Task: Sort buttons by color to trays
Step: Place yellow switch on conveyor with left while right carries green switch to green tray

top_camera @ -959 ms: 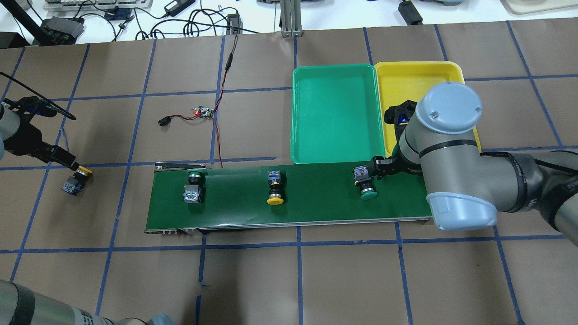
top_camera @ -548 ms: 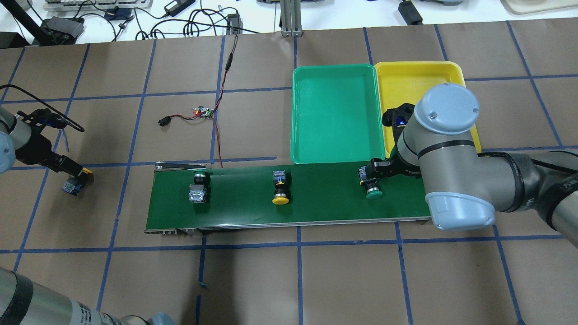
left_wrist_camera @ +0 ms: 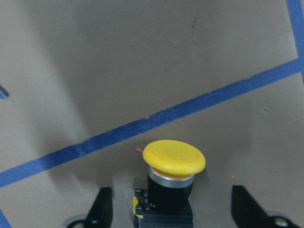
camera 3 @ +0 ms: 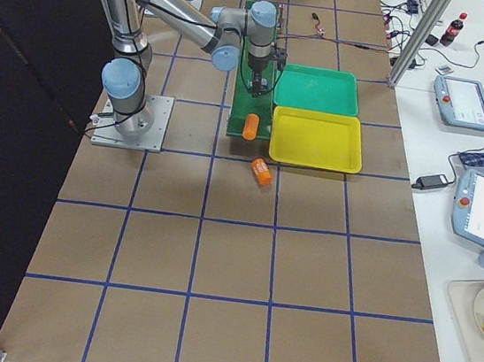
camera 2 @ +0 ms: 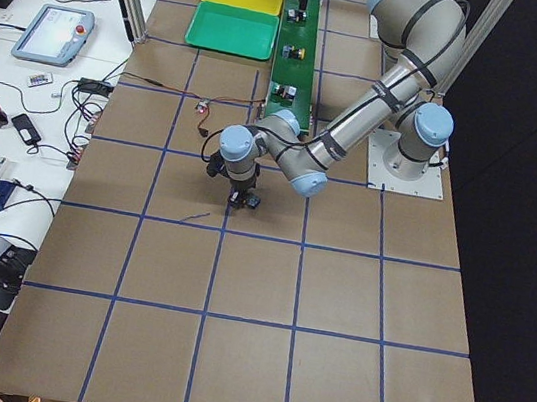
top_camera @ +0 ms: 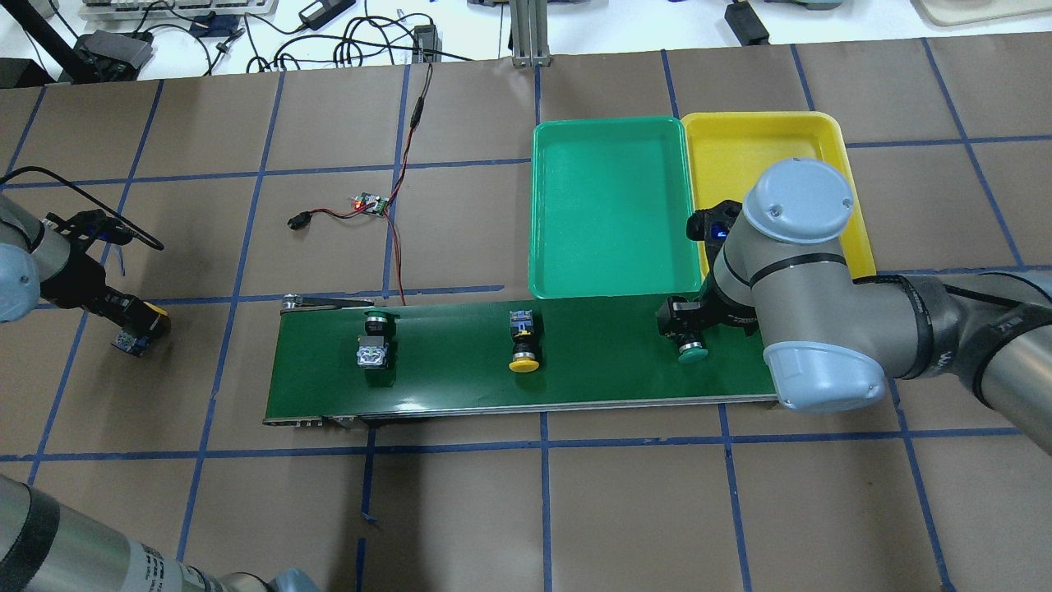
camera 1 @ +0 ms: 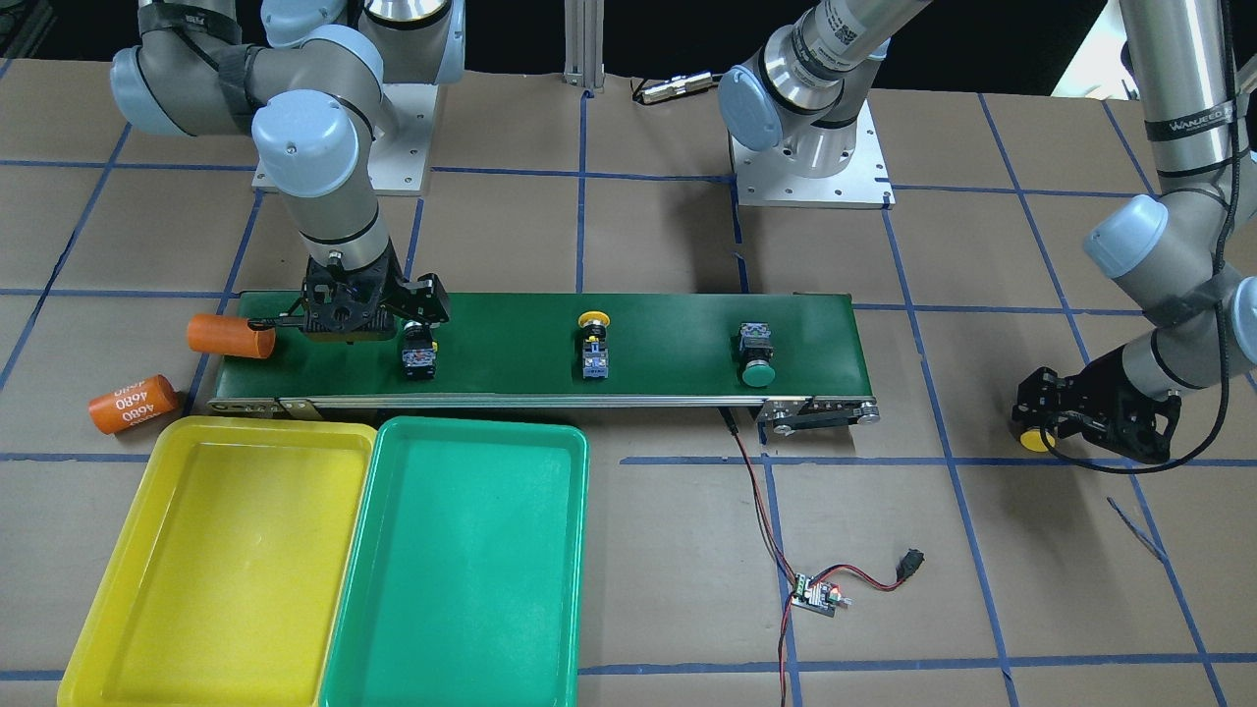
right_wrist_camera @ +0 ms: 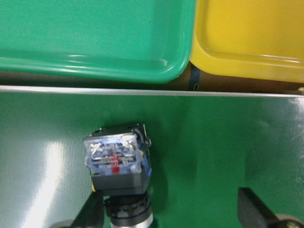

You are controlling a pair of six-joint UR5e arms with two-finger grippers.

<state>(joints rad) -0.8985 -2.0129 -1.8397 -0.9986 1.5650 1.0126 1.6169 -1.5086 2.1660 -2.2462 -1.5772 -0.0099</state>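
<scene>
Three buttons lie on the conveyor (top_camera: 460, 386): a green one (top_camera: 374, 341) at the left, a yellow one (top_camera: 524, 345) in the middle, and a green one (top_camera: 691, 352) at the right. My right gripper (top_camera: 680, 322) is open over that right one, which lies between its fingers (right_wrist_camera: 251, 209) near the view's left one, terminal end (right_wrist_camera: 116, 159) up. A fourth, yellow button (left_wrist_camera: 173, 164) lies on the paper off the belt's left end, between the open fingers (left_wrist_camera: 102, 209) of my left gripper (top_camera: 131, 316). The green tray (top_camera: 608, 205) and yellow tray (top_camera: 764, 140) are empty.
Two orange cylinders lie by the belt's right end, one on the belt's edge (camera 1: 231, 336) and one marked 4680 on the paper (camera 1: 133, 403). A small circuit board with red wires (top_camera: 371, 204) lies behind the belt's left end.
The three buttons on the belt have moved to the right. My right gripper has come down around the right green one. My left gripper has settled around the yellow button on the paper.
</scene>
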